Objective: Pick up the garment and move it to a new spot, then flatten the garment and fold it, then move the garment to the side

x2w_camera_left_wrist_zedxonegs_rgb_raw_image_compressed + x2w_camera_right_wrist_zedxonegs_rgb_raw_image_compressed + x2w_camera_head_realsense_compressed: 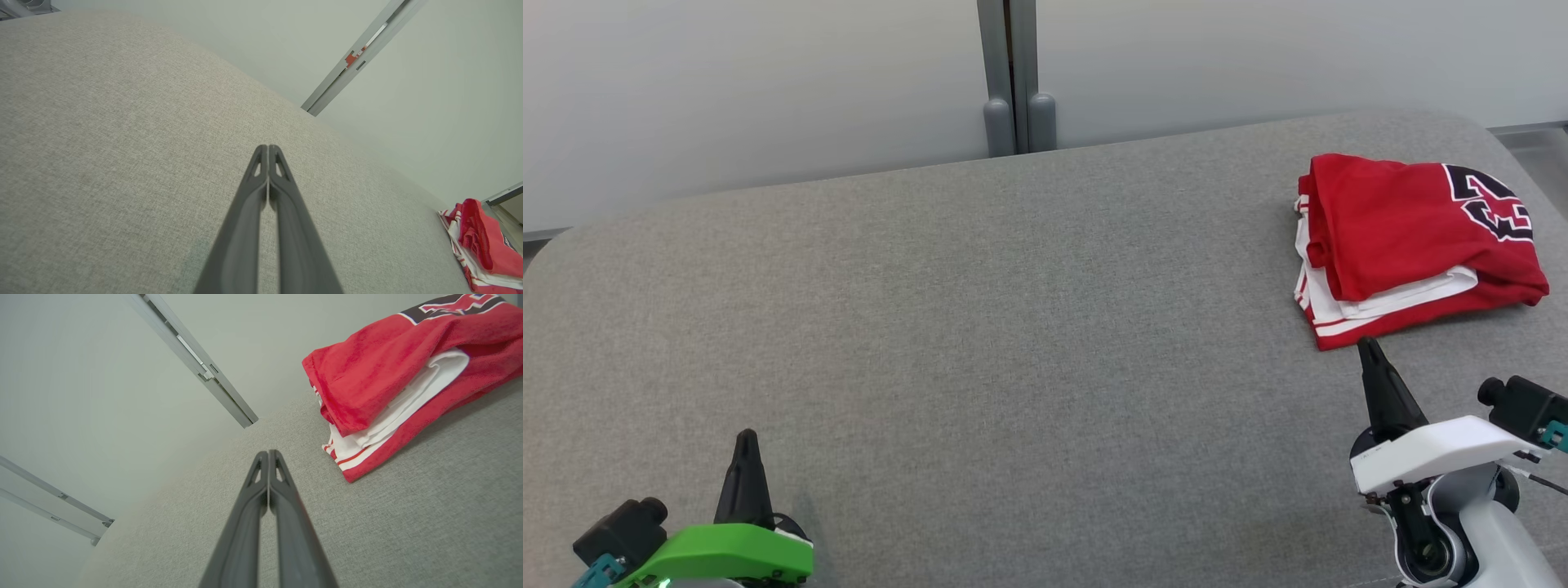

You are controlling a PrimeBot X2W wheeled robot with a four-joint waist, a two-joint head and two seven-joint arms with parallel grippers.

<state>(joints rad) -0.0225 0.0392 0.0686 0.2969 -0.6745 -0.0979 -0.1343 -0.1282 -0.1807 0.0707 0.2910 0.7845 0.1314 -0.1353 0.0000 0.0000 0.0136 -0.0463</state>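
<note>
The garment (1413, 245) is a red shirt with white trim and a black print, lying folded in a bundle at the far right of the grey table (980, 327). It also lies at the lower right edge of the left wrist view as the garment (482, 249), and at the upper right of the right wrist view as the garment (400, 379). My right gripper (1368, 345) is shut and empty, its tip just short of the bundle's near edge. My left gripper (746, 437) is shut and empty at the lower left, far from the garment. Both wrist views show touching fingertips: left gripper (268, 148), right gripper (268, 452).
A pale wall with a grey vertical post (1013, 77) stands behind the table. The grey fabric surface stretches wide between the two grippers. The table's right edge runs close behind the garment.
</note>
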